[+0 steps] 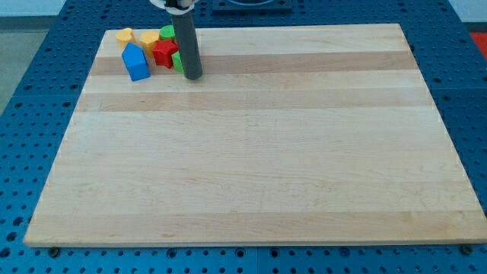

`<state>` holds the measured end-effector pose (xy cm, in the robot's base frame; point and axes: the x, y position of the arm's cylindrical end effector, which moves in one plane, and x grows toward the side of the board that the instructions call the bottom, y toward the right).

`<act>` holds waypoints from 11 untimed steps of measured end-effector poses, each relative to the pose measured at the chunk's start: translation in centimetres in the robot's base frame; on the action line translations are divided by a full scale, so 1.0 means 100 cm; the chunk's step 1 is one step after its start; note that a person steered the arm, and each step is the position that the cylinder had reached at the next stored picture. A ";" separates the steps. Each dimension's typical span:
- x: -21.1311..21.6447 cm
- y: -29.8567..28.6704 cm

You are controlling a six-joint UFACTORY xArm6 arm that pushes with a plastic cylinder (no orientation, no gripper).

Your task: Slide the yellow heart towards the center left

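No hand here, only my tip (193,77) beside the green block (177,61); next, get round to the yellow heart (149,39).

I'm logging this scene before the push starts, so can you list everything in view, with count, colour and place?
Board: one, light wood, fills most of the view.
Blue block: one, blue, near the board's top left corner, at the cluster's lower left.
Yellow blocks: two, at the cluster's top; one at the view's left, one right of it; shapes unclear.
Red blocks: two, one in the cluster's middle, one mostly hidden behind the rod.
Green blocks: two, one at the top, one beside the rod.
Surround: blue perforated surface around the board.
My tip: one, dark rod's end, just right of the cluster.
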<state>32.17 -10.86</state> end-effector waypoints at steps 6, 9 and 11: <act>-0.113 0.070; -0.130 0.033; -0.129 -0.009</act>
<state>19.23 -11.73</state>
